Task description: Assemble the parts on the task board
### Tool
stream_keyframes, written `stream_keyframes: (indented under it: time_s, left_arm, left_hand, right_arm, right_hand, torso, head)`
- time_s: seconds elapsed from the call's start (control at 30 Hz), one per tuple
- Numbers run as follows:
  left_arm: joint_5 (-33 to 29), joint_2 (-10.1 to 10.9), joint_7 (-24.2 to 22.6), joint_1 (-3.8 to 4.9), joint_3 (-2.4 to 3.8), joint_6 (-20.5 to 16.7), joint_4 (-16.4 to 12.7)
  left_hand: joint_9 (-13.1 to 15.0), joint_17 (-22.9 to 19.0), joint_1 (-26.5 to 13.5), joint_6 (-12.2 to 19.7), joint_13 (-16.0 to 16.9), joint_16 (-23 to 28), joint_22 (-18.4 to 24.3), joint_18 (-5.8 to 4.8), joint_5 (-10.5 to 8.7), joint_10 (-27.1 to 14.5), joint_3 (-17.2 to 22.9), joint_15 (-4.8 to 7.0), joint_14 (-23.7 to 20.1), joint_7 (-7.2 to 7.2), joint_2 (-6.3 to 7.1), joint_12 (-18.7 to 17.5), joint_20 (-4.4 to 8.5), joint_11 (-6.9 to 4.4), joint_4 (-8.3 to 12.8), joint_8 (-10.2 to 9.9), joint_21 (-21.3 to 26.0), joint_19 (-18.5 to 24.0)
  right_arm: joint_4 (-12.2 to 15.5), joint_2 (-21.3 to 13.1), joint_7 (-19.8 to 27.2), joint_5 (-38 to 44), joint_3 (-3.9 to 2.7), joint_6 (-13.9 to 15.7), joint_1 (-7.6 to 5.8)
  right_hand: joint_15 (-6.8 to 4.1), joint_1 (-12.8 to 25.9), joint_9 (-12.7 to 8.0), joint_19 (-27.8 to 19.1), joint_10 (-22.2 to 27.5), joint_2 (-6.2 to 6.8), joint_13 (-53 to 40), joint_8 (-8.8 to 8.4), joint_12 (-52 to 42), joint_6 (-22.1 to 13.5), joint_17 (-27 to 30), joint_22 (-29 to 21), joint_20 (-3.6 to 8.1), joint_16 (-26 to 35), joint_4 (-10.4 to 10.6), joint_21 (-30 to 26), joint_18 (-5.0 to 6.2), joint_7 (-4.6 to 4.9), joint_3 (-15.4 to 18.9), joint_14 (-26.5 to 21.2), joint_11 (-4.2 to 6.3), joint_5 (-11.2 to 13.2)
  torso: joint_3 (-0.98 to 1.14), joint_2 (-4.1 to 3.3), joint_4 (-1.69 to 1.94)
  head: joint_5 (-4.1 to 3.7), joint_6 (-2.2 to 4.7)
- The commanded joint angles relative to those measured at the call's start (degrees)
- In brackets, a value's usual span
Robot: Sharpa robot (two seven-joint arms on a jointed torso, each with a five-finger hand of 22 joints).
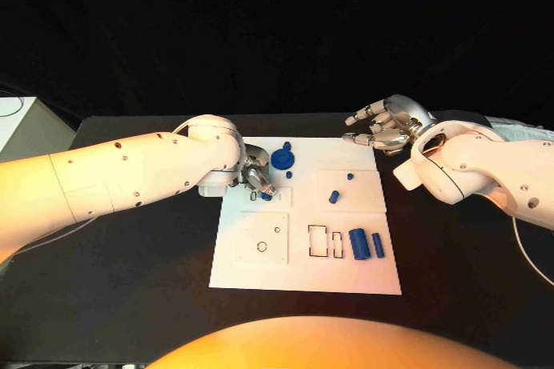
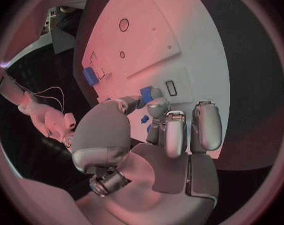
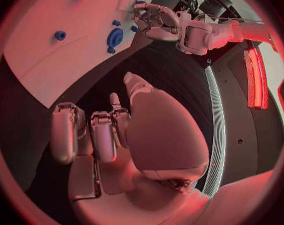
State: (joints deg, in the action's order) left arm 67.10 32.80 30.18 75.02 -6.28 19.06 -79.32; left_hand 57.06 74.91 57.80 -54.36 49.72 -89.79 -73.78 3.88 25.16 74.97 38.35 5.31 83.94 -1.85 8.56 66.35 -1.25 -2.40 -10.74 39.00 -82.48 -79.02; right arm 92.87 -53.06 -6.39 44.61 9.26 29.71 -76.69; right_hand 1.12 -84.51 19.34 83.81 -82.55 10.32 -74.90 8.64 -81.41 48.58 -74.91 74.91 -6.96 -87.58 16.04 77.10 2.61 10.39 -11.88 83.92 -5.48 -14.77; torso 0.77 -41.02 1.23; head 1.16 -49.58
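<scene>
Task board point(image 1: 303, 279) is white, with small blue parts point(image 1: 367, 244).

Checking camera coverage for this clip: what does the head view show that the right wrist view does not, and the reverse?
Head view, not the wrist view: the outlined slots on the near half of the task board. Right wrist view, not the head view: the inner side of the right robot hand, with nothing in it. Both: the round blue part, the small blue peg and the left robot hand over the board.
</scene>
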Motion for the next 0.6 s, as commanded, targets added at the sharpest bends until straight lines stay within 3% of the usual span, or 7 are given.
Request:
stream_keyframes:
  time_s: [0.03, 0.6]
  left_arm:
    - [0.37, -0.02, -0.12, -0.01, -0.04, 1.42, 0.03]
    - [-0.25, 0.02, -0.17, -0.06, -0.17, 1.33, 0.45]
  left_hand:
    - [0.05, 14.69, 0.61, 0.09, -0.17, 0.03, 0.08, -0.2, 0.18, 0.2, 11.4, -0.1, 5.94, 0.3, -0.12, -0.09, -0.29, -0.04, 11.63, -0.23, 0.02, -0.04]
    - [0.02, 14.53, 0.3, 0.14, -0.34, 0.12, 0.25, -0.16, 0.05, 0.14, 11.15, -0.17, 5.89, 0.2, -0.13, -0.21, -0.32, 0.06, 11.26, -0.32, 0.12, 0.1]
  right_arm:
    - [-0.04, 0.03, 0.31, 0.41, -0.02, -0.41, 0.02]
    - [0.04, -0.13, 0.38, 0.47, -0.02, -0.31, 0.03]
  right_hand:
    - [-0.12, 0.68, 0.08, -0.27, 0.49, -0.07, -7.12, 0.24, 0.22, -0.45, -9.52, 6.95, 0.1, 0.17, 0.08, -0.2, 0.54, -0.01, -0.3, 4.52, 0.08, 0.3]
    - [-0.17, 0.99, 0.09, -0.32, 0.56, 0.06, -6.96, 0.66, 0.3, -0.63, -9.35, 6.8, 0.15, 0.3, -0.02, -0.52, 0.58, -0.04, -0.66, 4.49, 0.12, 0.32]
  torso:
    - [0.03, -0.01, -0.03]
    - [0.03, 0.0, -0.01]
  head:
    - [0.03, -0.04]
    - [-0.05, -0.07]
